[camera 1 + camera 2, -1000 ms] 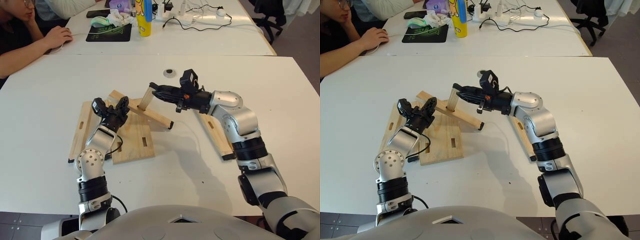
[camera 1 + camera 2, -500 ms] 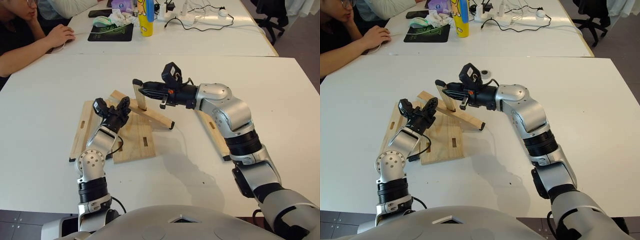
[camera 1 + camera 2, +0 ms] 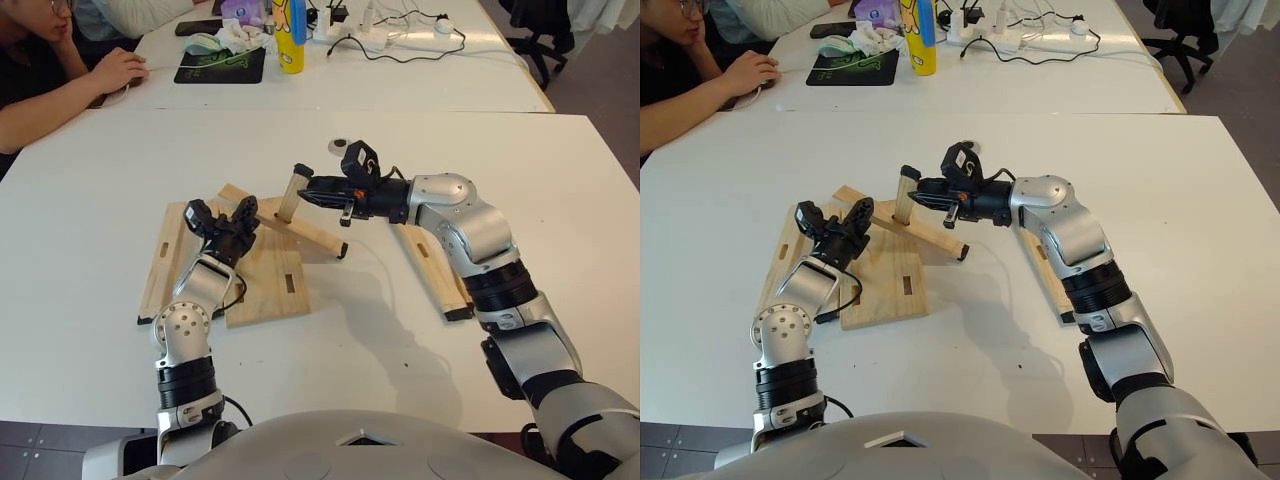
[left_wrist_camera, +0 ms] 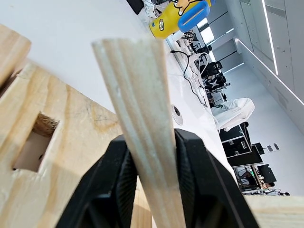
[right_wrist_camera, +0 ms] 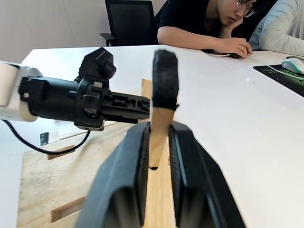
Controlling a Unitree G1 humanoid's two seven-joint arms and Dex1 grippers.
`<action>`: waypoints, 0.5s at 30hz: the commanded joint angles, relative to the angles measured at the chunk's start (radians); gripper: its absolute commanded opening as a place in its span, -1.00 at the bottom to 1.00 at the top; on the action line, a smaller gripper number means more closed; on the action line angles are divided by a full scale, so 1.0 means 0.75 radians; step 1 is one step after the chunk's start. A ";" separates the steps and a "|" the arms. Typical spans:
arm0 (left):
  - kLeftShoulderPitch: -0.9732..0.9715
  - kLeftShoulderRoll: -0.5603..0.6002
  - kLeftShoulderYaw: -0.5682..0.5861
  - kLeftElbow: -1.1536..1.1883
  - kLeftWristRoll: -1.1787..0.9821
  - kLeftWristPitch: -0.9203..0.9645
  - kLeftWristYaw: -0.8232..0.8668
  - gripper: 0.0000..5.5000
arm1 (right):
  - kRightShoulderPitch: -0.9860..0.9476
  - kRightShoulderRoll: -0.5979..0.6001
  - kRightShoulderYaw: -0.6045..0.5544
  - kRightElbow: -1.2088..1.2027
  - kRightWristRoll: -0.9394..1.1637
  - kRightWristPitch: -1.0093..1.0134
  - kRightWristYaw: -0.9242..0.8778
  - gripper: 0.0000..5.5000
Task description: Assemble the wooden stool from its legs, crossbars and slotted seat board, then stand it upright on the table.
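A long wooden bar (image 3: 310,233) lies slanted over the slotted seat board (image 3: 270,290). My left gripper (image 3: 228,218) is shut on the bar's far end, and its black fingers (image 4: 118,175) press both sides of the bar (image 4: 142,118). My right gripper (image 3: 305,192) is shut on a short leg (image 3: 289,200) with a black pad on top. It holds the leg upright with the lower end against the bar's middle; I cannot tell whether it is seated. From the right wrist, the leg (image 5: 159,123) stands between the fingers (image 5: 133,180), with the left gripper (image 5: 95,99) behind.
A second slotted plank (image 3: 158,270) lies left of the seat board. Another plank (image 3: 432,268) lies under my right forearm. A small round white disc with a black centre (image 3: 340,147) sits farther back. A second table behind holds a yellow bottle (image 3: 290,40) and cables.
My right gripper swung the leg left over the bar half a second ago, then came back right to about where it began. The left gripper and bar stayed put.
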 commanded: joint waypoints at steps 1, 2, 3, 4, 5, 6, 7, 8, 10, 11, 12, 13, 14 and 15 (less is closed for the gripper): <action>0.014 0.042 -0.045 -0.007 0.055 0.075 0.016 -0.62 | 0.095 -0.028 0.072 0.080 -0.106 0.099 -0.031 -0.84; 0.014 0.044 -0.043 -0.006 0.054 0.075 0.016 -0.62 | 0.098 -0.032 0.071 0.080 -0.105 0.101 -0.029 -0.84; 0.014 0.045 -0.043 -0.005 0.053 0.076 0.016 -0.62 | 0.103 -0.037 0.070 0.079 -0.104 0.103 -0.026 -0.84; 0.013 0.046 -0.042 -0.003 0.052 0.075 0.016 -0.62 | 0.111 -0.043 0.071 0.077 -0.103 0.103 -0.021 -0.84; 0.013 0.045 -0.041 -0.003 0.051 0.073 0.017 -0.62 | 0.123 -0.048 0.069 0.070 -0.098 0.107 -0.020 -0.84; 0.011 0.044 -0.039 0.000 0.051 0.070 0.017 -0.62 | 0.134 -0.048 0.065 0.065 -0.092 0.114 -0.021 -0.84; 0.010 0.042 -0.038 0.001 0.051 0.067 0.017 -0.62 | 0.150 -0.046 0.059 0.058 -0.083 0.115 -0.025 -0.84; 0.010 0.039 -0.037 0.002 0.049 0.065 0.018 -0.62 | 0.166 -0.040 0.047 0.054 -0.071 0.112 -0.030 -0.84; 0.009 0.034 -0.033 0.003 0.044 0.062 0.020 -0.62 | 0.196 -0.025 0.019 0.067 -0.054 0.082 -0.040 -0.84; 0.009 0.033 -0.032 0.003 0.042 0.061 0.021 -0.62 | 0.212 -0.018 0.006 0.076 -0.051 0.062 -0.043 -0.84; 0.010 0.033 -0.032 0.004 0.042 0.060 0.021 -0.62 | 0.226 -0.014 0.001 0.085 -0.056 0.041 -0.045 -0.84; 0.012 0.033 -0.033 0.005 0.041 0.060 0.021 -0.62 | 0.239 -0.009 0.004 0.096 -0.068 0.021 -0.050 -0.84; 0.014 0.033 -0.034 0.005 0.041 0.060 0.021 -0.62 | 0.248 -0.005 0.010 0.104 -0.079 0.008 -0.054 -0.84; 0.014 0.035 -0.036 0.006 0.042 0.063 0.020 -0.62 | 0.251 0.001 0.022 0.101 -0.089 -0.002 -0.057 -0.84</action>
